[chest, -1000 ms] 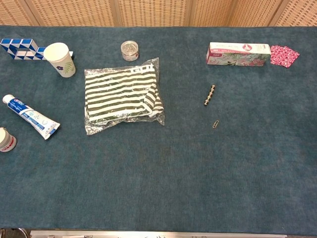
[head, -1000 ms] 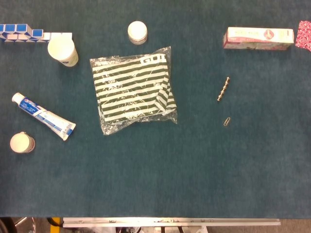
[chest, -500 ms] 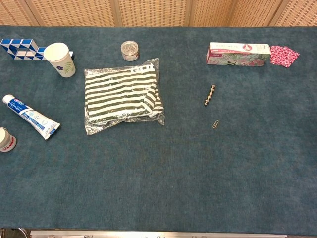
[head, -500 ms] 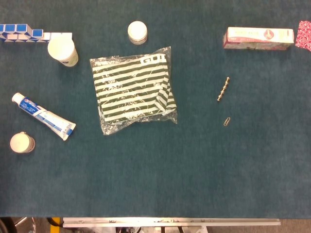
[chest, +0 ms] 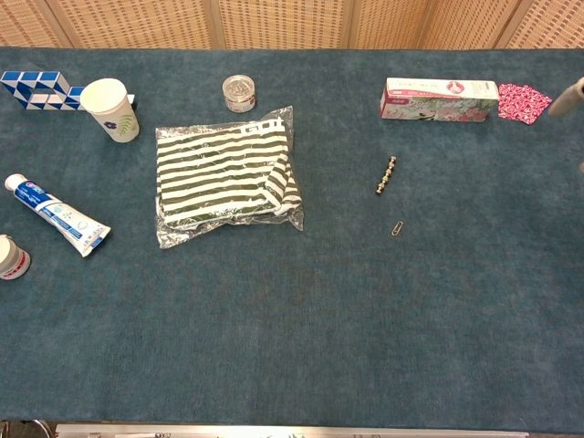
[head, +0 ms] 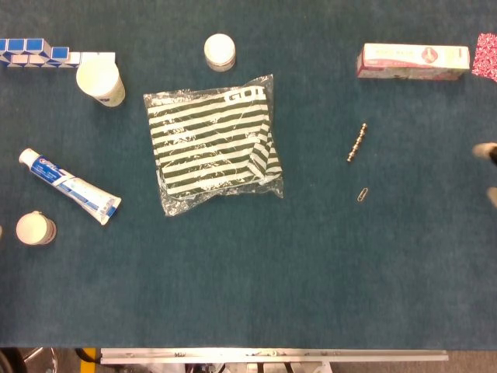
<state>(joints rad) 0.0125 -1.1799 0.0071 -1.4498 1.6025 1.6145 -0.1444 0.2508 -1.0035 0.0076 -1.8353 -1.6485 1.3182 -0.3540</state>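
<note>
Right hand [head: 489, 172] barely in frame at right edge, grip state unreadable; nearest: pink patterned paper, pink-and-white box.

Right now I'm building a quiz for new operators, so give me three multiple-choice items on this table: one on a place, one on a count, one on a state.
1. Where does the paper clip lie?
A. on the striped bag
B. just nearer the table's front edge than the bead chain
C. beside the paper cup

2. How many toothpaste tubes lie out of a box?
A. one
B. two
C. three

3. How does the paper cup stand?
A. tipped on its side
B. upside down
C. upright, mouth up

Answers: 1 B, the clip lies on bare cloth just below the chain in the head view. 2 A, one blue and white tube lies at the left. 3 C, the open white rim faces up in the head view.
</note>
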